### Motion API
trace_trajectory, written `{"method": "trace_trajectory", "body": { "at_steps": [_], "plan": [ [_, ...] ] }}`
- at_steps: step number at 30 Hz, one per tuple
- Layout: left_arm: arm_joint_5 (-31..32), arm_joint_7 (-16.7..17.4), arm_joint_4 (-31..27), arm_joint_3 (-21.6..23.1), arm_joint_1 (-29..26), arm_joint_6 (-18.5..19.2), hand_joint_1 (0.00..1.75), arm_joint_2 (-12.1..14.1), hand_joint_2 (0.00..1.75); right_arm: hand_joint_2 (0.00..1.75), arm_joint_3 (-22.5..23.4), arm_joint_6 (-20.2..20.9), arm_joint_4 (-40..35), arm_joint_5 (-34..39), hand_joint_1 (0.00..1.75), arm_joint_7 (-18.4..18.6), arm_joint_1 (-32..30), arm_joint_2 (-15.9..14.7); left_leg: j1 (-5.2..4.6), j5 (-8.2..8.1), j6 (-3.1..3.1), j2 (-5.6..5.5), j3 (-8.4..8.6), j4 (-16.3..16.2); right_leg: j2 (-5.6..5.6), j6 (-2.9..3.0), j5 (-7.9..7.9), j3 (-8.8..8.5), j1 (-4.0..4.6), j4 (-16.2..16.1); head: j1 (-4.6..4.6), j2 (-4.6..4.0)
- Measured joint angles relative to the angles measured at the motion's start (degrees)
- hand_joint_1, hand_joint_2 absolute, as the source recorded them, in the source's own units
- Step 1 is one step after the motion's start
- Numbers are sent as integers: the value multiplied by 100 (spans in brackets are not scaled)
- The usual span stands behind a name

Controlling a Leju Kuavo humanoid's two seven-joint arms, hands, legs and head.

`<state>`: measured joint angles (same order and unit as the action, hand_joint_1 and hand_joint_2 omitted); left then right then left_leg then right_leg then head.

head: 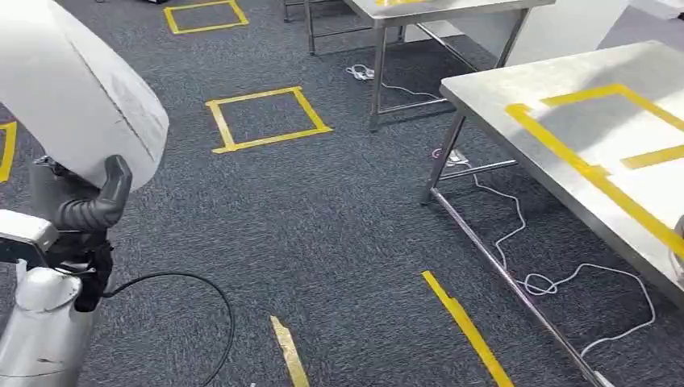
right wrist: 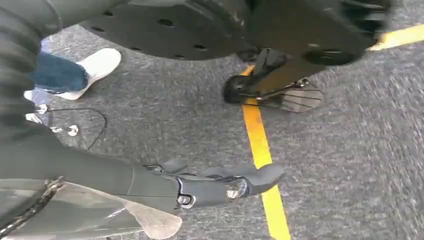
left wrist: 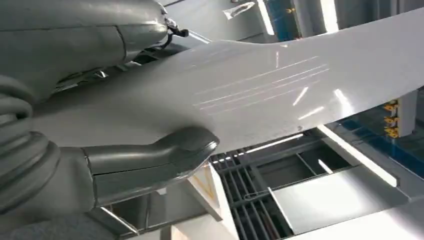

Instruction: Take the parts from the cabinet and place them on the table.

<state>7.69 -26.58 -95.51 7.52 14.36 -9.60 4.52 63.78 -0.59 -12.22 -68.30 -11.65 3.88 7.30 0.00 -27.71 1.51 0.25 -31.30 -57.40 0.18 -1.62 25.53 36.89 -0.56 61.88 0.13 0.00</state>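
Meanwhile, at upper left of the head view, the left hand (head: 95,205) clamps a white panel (head: 77,93): apparently light, smooth and slippery, best gripped at its edge. Right hand (right wrist: 220,186) hangs spread, holding nothing; desk (head: 500,89) at right.

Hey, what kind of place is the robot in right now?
Probably a lab or workshop laid out for robot trials: steel tables marked with yellow tape, taped squares on grey carpet, and loose cables across the floor.
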Motion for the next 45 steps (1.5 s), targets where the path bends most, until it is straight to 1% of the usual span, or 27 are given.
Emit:
{"method": "trace_trajectory", "body": {
  "at_steps": [2,5,7,10,11,12,13,15,16,18,20,22,23,26,27,28,31,32,33,35,37,39,41,42,43,44,45],
  "plan": [
    [-2,0,-2,-4,5,-2,175,7,175,175,39,-11,0,17,0,-7,7,0,-42,-49,-60,-5,-20,-49,-23,46,88,-253,26,-400,-7,0],
    [0,2,-11,-4,-16,-2,175,2,175,175,52,-20,-2,22,0,-7,-11,0,-22,-71,-141,3,-15,-26,-1,146,143,-227,48,-354,-9,0],
    [0,0,-42,-9,-10,-18,175,4,175,175,65,-20,-4,22,0,-9,-10,0,-6,-193,-215,-6,-16,-205,4,221,166,-343,3,-413,-29,0],
    [-4,0,-42,-15,-35,-17,175,22,175,175,79,-20,-7,24,0,-9,6,0,20,-702,-281,-7,-716,-1520,8,288,265,-455,9,-414,-55,0],
    [-4,0,-42,-15,-54,-17,175,24,175,175,83,-20,-7,24,0,-7,-1,0,23,-755,-289,-7,-950,-1867,13,286,302,-496,12,-410,-57,0],
    [-7,0,-42,-15,-69,-17,175,24,175,175,83,-20,-7,24,0,-7,-6,0,24,-650,-288,-7,-1025,-1890,19,281,335,-542,12,-410,-55,0],
    [-11,0,-42,-17,-71,-17,175,28,175,175,85,-20,-7,24,0,-9,-8,0,23,-403,-276,-7,-978,-1669,31,275,376,-600,12,-410,-59,0],
    [-9,0,-42,-20,-69,-17,175,33,175,175,85,-20,-7,31,0,-9,-3,4,17,267,-218,-8,-637,-723,47,249,464,-737,12,-412,-57,0],
    [-9,0,-42,-26,-69,-17,175,35,175,175,87,-22,-7,80,0,-22,-7,13,5,435,-180,-9,-505,-318,51,230,509,-733,9,-429,-57,0],
    [-13,0,-48,-35,-56,-17,175,42,175,175,116,-68,-7,129,0,-37,9,17,-39,239,-105,-2,-380,-120,61,156,540,-758,27,-430,-63,0],
    [-22,2,-59,-39,-79,-17,175,42,175,175,146,-101,-9,133,0,-42,2,17,-45,227,-51,-20,-376,-75,40,75,464,-778,27,-415,-57,0],
    [-22,2,-87,-39,-86,-17,175,42,175,175,175,-137,-18,138,0,-44,7,17,2,212,-1,-30,-209,31,34,43,532,-700,31,-248,-37,0],
    [-22,0,-94,-39,-71,-15,175,39,175,175,179,-162,-24,136,0,-46,25,17,7,183,44,-23,-169,39,33,26,619,-552,31,44,-24,0],
    [-28,0,-94,-42,-94,2,175,37,175,175,184,-184,-26,124,0,-39,11,17,-2,89,82,-21,-109,38,31,-19,1038,261,12,1205,-31,0],
    [-28,0,-94,-42,-108,2,175,37,175,175,184,-184,-26,118,0,-35,-5,17,-2,54,76,-33,-70,38,31,-39,998,441,2,1324,-26,0],
    [-28,0,-94,-42,-117,2,175,35,175,175,186,-184,-26,116,0,-33,-9,17,-1,10,65,-42,-16,38,29,-45,800,474,-12,1177,-33,0],
    [-28,0,-96,-42,-123,2,175,33,175,175,201,-201,-31,109,0,-28,-12,17,8,-167,-6,-39,197,38,-9,-34,-187,78,-38,-141,-24,0],
    [-33,0,-98,-42,-117,2,175,33,175,175,210,-199,-31,107,0,-26,-3,17,-3,-200,-45,-31,233,24,-24,-34,-1,79,0,-158,-37,0],
    [-35,0,-111,-42,-119,2,175,33,175,175,216,-203,-33,105,0,-24,12,17,-6,-234,-88,-36,199,5,-32,41,90,-39,18,-352,-22,0],
    [-37,0,-131,-42,-150,4,175,33,175,175,219,-208,-33,100,0,-20,-10,17,-3,-248,-157,-33,253,-14,-20,165,69,-35,38,-332,-68,0],
    [-37,0,-151,-42,-156,4,175,26,175,175,225,-208,-39,96,0,-22,-12,13,19,-320,-203,-32,281,-131,0,232,103,-182,7,-360,-79,0],
    [-37,-7,-157,-44,-140,4,175,33,175,175,227,-208,-44,92,0,-26,10,11,22,-452,-248,-33,-104,-851,4,290,184,-284,6,-360,-90,0],
    [-46,-7,-157,-46,-176,17,175,33,175,175,229,-199,-46,83,0,-26,8,11,24,-813,-277,-33,-666,-1674,16,300,287,-391,22,-360,-85,0],
    [-46,-7,-157,-46,-189,20,175,33,175,175,229,-199,-48,79,0,-24,0,11,24,-892,-266,-33,-844,-1827,23,300,339,-461,32,-360,-92,0],
    [-46,-7,-157,-46,-193,20,175,33,175,175,229,-197,-48,76,0,-24,0,11,22,-812,-242,-33,-900,-1743,35,303,397,-544,42,-360,-87,0],
    [-46,-7,-157,-46,-193,26,175,33,175,175,229,-192,-48,72,0,-24,-3,11,11,-599,-204,-34,-866,-1491,45,302,455,-632,50,-360,-87,0],
    [-46,-7,-157,-46,-192,41,175,33,175,175,229,-188,-48,65,0,-24,-1,11,-16,-258,-151,-35,-773,-1073,51,299,518,-731,53,-361,-87,0]
  ]
}}
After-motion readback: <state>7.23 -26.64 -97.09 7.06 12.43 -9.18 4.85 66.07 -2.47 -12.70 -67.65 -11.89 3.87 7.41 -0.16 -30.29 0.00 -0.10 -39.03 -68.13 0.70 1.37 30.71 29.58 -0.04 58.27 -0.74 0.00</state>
